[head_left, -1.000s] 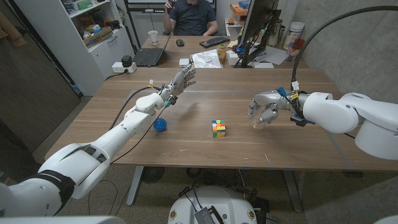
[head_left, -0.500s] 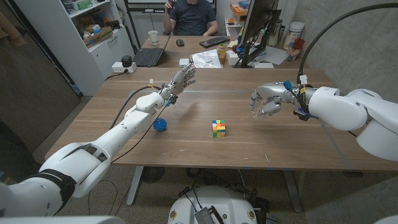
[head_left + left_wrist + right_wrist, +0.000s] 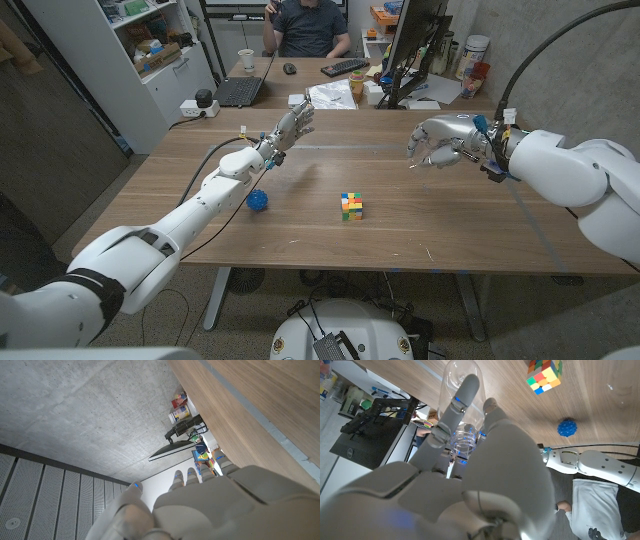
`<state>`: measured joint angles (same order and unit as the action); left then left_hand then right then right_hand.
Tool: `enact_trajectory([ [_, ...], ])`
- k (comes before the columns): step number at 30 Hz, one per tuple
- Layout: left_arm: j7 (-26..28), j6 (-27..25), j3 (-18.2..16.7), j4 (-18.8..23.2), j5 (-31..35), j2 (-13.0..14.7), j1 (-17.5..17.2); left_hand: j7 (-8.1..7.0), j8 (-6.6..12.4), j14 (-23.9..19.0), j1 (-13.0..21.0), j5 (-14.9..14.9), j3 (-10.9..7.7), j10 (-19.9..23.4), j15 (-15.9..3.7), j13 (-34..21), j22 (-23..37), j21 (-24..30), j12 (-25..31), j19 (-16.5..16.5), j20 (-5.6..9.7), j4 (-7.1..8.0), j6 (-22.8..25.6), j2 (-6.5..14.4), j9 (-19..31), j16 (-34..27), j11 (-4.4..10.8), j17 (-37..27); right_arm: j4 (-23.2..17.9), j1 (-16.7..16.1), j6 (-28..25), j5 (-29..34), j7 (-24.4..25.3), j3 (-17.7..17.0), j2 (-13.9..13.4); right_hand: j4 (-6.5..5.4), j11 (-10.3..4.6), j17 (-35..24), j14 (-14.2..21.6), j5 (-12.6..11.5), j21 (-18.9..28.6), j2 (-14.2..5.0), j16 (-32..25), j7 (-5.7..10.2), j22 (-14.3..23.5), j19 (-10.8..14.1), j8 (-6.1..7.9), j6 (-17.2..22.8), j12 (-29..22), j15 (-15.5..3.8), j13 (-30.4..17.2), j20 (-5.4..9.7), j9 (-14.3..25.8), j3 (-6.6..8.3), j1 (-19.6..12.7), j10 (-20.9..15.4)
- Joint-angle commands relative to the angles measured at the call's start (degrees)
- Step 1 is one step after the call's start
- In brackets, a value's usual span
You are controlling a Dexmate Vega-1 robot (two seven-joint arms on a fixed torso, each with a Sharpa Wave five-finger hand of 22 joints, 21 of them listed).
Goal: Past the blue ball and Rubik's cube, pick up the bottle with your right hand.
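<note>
while right hand grips bottle, cube sits apart.

An office: a laptop, keyboard, monitor and shelving stand behind the wooden table.

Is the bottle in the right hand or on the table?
In the right hand: its fingers wrap the clear bottle, lifted off the table.

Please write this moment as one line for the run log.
right hand: holds clear bottle, raised above table | left hand: open, raised | Rubik's cube, blue ball: on table, untouched
</note>
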<state>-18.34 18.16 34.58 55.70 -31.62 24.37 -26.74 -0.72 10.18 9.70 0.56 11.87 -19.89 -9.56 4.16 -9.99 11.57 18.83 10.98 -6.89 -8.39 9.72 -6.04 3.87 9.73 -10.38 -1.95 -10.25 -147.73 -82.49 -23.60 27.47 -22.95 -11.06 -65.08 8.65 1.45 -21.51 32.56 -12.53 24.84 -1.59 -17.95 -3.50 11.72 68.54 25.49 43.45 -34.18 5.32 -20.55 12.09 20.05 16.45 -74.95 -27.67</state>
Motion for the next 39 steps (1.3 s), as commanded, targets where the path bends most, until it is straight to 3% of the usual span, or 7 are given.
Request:
enact_trajectory([
  [1,0.30,0.10,0.01,-0.97,0.30,-0.53,0.55,0.11,0.29,3.54,-0.37,0.27,0.34,-2.64,0.26,-0.31,0.25,-0.13,0.27,0.32,-0.40,0.03,0.12,0.51,0.31,-0.34,-0.11,-0.21,1.36,-0.58,6.80,3.51,0.35,-3.66,9.70,-0.99,2.16,-16.47,23.33,-0.46,0.18,-7.83,-7.54,-0.65,-0.02,-0.98,0.28,1.33,-4.25,-17.77,-8.84,0.64,0.13,0.91,-7.17,-2.57],
  [9,0.51,0.11,0.15,-1.27,0.58,-0.90,0.91,0.10,0.28,3.53,-0.35,0.29,0.44,-2.64,0.27,-0.31,0.25,-0.16,0.27,0.33,-0.37,0.02,0.09,0.51,0.31,-0.34,-0.12,-0.21,1.52,-1.40,10.64,5.79,2.04,-5.29,15.15,-1.02,2.23,-16.68,23.57,-0.60,0.40,-7.82,-7.18,-0.76,-0.05,-1.03,0.25,1.45,-4.31,-17.71,-8.75,0.64,0.07,1.01,-7.10,-2.73],
  [18,1.02,0.01,0.26,-0.96,0.82,-1.14,1.03,0.09,0.28,3.55,-0.34,0.31,0.53,-2.63,0.26,-0.31,0.24,-0.17,0.28,0.35,-0.39,0.01,0.09,0.52,0.31,-0.33,-0.11,-0.20,2.33,-0.79,13.47,6.89,0.97,-5.53,17.93,-1.04,2.20,-16.87,23.77,-0.73,0.63,-7.82,-6.83,-0.87,-0.07,-1.03,0.26,1.62,-4.42,-17.72,-8.74,0.63,0.01,1.11,-7.04,-2.91],
  [39,1.41,-0.04,0.45,-1.53,1.11,-1.63,1.51,0.11,0.25,3.64,-0.29,0.37,0.78,-2.68,0.31,-0.31,0.25,-0.23,0.26,0.35,-0.38,-0.01,0.04,0.58,0.31,-0.30,-0.09,-0.19,3.73,0.65,16.46,7.56,-0.99,-5.75,20.73,-1.06,1.93,-17.35,24.28,-1.01,1.10,-7.78,-6.05,-0.81,-0.13,-1.16,0.27,1.67,-4.49,-17.72,-8.65,0.62,0.04,1.34,-6.88,-3.07],
])
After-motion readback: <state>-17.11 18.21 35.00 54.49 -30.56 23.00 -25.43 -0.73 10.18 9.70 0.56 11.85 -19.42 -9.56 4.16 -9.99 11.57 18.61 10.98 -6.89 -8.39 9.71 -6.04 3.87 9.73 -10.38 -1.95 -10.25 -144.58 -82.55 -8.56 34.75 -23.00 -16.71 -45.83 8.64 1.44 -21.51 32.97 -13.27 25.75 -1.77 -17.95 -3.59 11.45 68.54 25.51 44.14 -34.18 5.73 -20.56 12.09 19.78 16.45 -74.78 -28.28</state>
